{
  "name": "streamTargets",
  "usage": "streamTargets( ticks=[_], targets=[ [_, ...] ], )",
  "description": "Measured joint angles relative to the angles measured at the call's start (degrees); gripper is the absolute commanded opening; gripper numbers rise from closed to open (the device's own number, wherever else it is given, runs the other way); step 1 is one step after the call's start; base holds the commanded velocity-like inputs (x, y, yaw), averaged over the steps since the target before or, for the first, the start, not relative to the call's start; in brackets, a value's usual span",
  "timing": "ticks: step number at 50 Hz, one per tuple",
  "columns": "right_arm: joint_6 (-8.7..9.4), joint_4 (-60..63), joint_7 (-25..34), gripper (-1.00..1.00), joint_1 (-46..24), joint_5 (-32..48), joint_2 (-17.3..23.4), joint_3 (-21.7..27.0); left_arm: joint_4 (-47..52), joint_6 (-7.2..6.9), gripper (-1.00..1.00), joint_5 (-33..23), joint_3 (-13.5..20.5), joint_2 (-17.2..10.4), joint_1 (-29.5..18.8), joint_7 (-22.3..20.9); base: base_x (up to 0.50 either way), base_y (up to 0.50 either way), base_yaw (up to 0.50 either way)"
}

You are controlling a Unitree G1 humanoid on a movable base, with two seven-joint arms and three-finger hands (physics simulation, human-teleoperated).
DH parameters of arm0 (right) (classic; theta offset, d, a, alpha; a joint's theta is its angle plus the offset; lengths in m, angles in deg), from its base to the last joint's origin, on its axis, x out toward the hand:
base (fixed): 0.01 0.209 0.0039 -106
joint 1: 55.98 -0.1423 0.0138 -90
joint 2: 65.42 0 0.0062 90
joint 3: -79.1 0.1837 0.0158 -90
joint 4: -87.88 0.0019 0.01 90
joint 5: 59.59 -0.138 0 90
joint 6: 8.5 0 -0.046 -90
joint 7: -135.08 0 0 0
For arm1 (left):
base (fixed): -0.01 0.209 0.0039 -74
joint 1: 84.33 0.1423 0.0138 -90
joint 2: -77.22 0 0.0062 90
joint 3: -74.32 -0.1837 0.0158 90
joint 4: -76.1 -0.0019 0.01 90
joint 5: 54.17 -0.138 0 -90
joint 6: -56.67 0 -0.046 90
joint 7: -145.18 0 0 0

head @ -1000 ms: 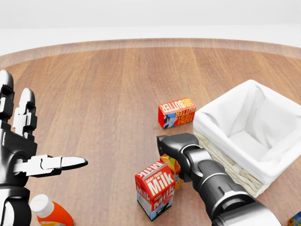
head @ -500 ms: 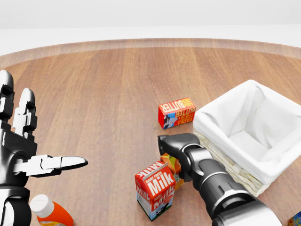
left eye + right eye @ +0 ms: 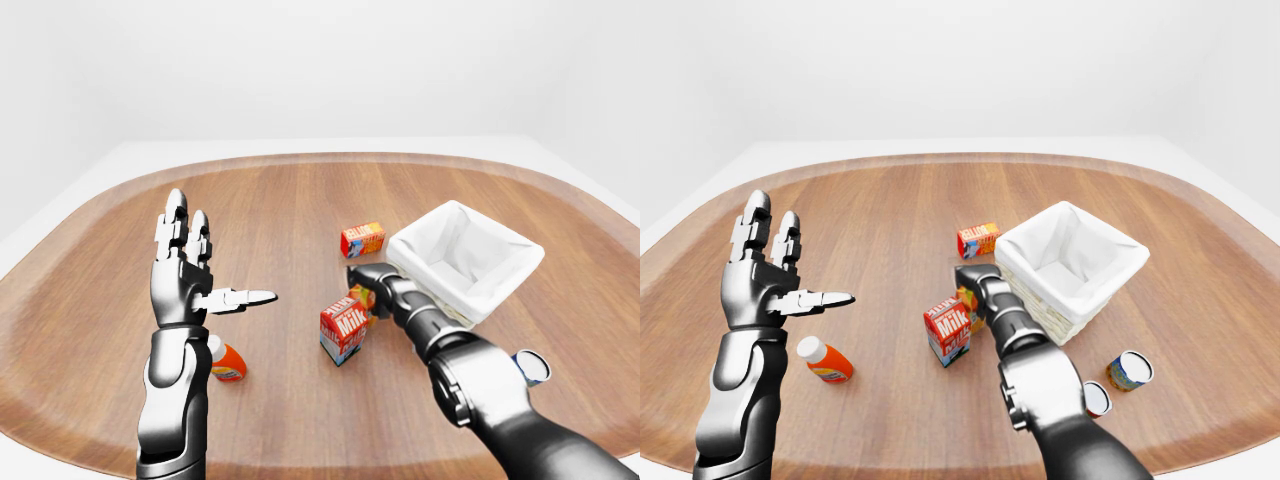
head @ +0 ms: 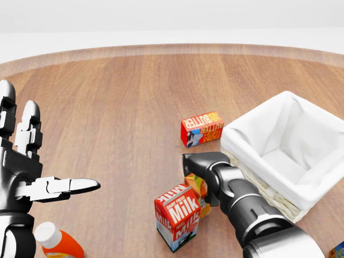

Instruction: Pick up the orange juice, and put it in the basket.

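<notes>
Orange juice carton point(image 4: 195, 188), wedged between my right hand point(image 4: 200, 164) at its 12 and the milk carton point(image 4: 177, 216) at 7, looks light, stiff, slick, so I'd pinch its flat sides; finger closure hidden, left hand point(image 4: 21, 161) spread wide.

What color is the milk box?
The milk carton is red and white, clearest in the head view.

Milk carton point(image 4: 178, 216), butter box point(image 4: 201, 128), bottle point(image 3: 824, 362), two cans point(image 3: 1129, 369).
</notes>
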Motion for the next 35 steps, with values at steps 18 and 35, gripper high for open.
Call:
streamTargets(
  ticks=[18,35],
  targets=[
    [1.23,-0.2,1.8,-1.00,-0.6,0.8,0.1,0.6,0.0,0.00,1.00,0.0,0.0,0.0,0.0,0.0,0.00,0.00,0.00],
    [1.97,-0.4,2.7,-1.00,-1.3,2.7,0.4,-0.1,0.0,0.00,1.00,0.0,0.0,0.0,0.0,0.0,0.00,0.00,0.00]
  ],
)
